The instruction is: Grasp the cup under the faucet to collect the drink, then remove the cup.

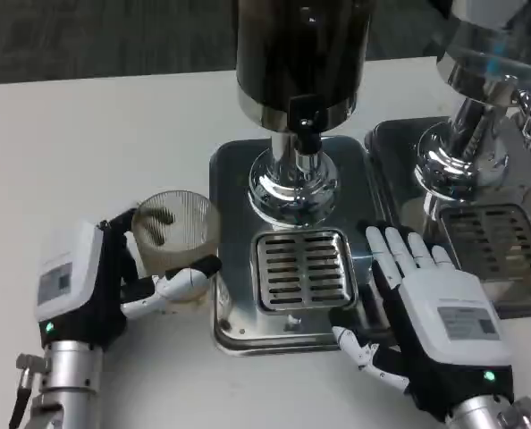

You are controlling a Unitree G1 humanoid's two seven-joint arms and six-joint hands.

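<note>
Cup [174,234], clear and ribbed, is sitting at left of centre in the frame, on the white table [87,152] just beside the left edge of the dispenser's steel base [232,179]. It is standing upright and is clasped by the robot's left hand [96,290], whose fingers are wrapping round its lower wall: one white finger is crossing the front near the bottom, while dark fingertips are showing through the ribbed wall on the far side. Whether any drink is lying inside the cup cannot be told; the wall is looking pale and cloudy.

Right of the cup, the slotted drip grate [302,270] is lying bare in the middle of the base. Above it, at upper centre, the black faucet [306,125] is jutting from the bottom of a dark drink tank [301,45], which is resting on a shiny chrome pedestal [294,183]. The cup is standing left of the grate, not beneath the faucet.

At lower right, the right hand [431,313] is lying palm down with its fingers spread apart and holding nothing, its fingertips reaching onto the right margin of the base, its thumb pointing toward the base's front right corner.

A second dispenser [480,143], with its own chrome pedestal and slotted grate, is standing at the right edge of the frame.
</note>
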